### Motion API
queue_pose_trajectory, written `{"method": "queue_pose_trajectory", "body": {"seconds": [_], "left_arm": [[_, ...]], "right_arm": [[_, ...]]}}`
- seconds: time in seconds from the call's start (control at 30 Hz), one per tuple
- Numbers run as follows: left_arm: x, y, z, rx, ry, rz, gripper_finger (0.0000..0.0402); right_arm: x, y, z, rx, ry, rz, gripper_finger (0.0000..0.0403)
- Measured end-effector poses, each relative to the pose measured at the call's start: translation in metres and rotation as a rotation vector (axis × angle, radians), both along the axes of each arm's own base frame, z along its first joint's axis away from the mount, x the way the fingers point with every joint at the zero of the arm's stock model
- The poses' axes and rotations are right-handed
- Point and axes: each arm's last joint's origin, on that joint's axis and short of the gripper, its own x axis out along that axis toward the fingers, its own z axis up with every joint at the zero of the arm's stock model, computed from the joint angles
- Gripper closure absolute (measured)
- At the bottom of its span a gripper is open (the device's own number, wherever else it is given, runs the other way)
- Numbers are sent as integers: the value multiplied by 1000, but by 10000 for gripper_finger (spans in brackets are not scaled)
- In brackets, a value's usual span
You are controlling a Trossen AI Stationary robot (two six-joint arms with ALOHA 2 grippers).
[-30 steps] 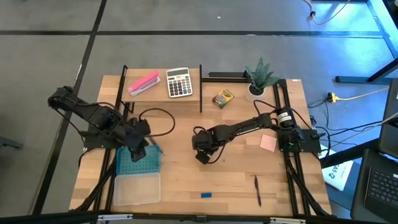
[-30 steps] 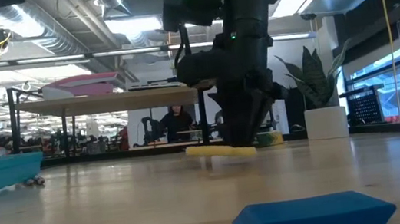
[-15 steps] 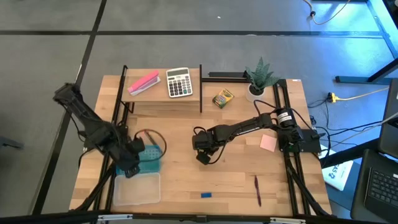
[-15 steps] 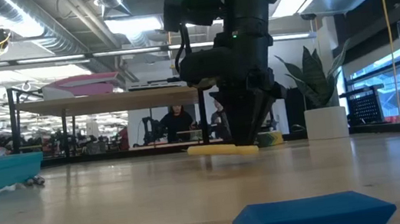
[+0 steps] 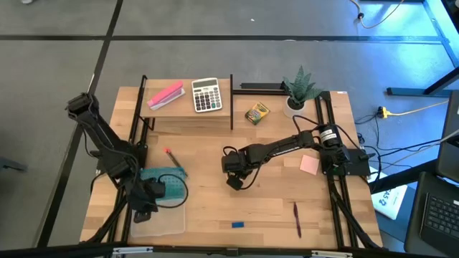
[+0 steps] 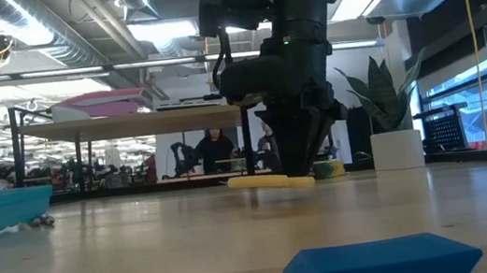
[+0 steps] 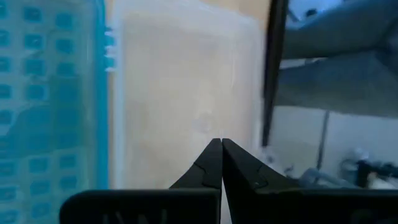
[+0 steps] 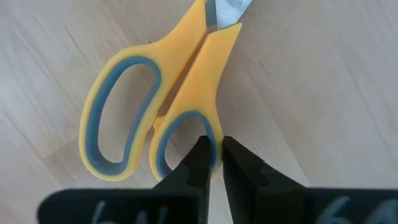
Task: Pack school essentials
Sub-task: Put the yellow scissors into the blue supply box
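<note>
Right gripper (image 8: 213, 163) pinches your yellow-handled scissors (image 8: 158, 99) by one loop at mid-table; no readable writing on them. Left gripper (image 7: 221, 163), clenched empty, hangs over the clear lid (image 7: 186, 99).

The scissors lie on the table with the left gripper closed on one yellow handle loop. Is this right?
Not quite. It is the right gripper, not the left, that is closed on a handle loop of the scissors, as the right wrist view shows. The left gripper is shut over the clear lid.
</note>
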Motion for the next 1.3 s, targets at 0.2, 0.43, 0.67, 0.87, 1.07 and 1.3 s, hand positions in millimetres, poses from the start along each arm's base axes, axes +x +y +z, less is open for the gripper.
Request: {"method": "queue_pose_trajectory", "body": {"seconds": [0.2, 0.43, 0.67, 0.87, 1.07, 1.3], "left_arm": [[-5, 15, -18, 105, 105, 136, 401], [-10, 22, -21, 177, 159, 209, 401], [5, 35, -21, 304, 8, 263, 401], [13, 42, -26, 317, 69, 248, 401], [12, 41, -25, 293, 85, 241, 401], [9, 37, -24, 202, 165, 227, 401]], "right_arm": [[0, 0, 1, 1, -1, 0, 372], [0, 0, 1, 10, 0, 2, 369], [0, 0, 1, 10, 0, 2, 367], [0, 0, 1, 9, 2, 3, 367], [3, 0, 20, -47, 26, 61, 377], [13, 0, 48, -117, -21, 141, 365]]}}
